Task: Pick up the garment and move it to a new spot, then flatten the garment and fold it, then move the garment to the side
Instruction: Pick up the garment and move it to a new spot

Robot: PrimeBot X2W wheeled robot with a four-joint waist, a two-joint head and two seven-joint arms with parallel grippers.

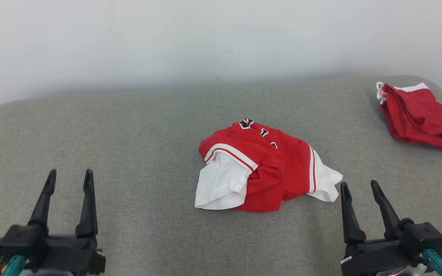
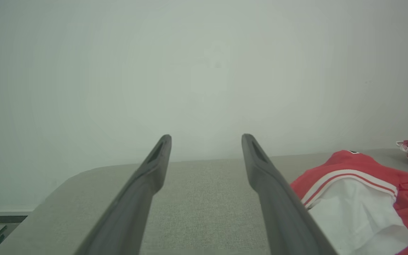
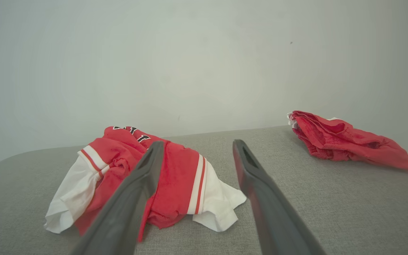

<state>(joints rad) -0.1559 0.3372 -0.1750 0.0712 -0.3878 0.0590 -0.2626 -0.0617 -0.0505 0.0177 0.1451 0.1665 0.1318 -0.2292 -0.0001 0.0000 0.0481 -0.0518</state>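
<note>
A crumpled red garment [image 1: 267, 168] with white sleeves, red-and-white stripes and black lettering lies in a heap at the middle of the grey padded surface [image 1: 136, 126]. It also appears at the lower right of the left wrist view as the garment [image 2: 360, 191], and left of centre in the right wrist view as the garment [image 3: 168, 177]. My left gripper [image 1: 70, 178] stands open at the lower left, well apart from the cloth. My right gripper [image 1: 359, 189] stands open at the lower right, just beside the white sleeve's edge. Both hold nothing.
A second red garment [image 1: 420, 115] lies bunched at the far right of the surface, near its rounded edge; it also shows in the right wrist view as red cloth [image 3: 345, 141]. A pale wall [image 1: 205, 38] rises behind the surface.
</note>
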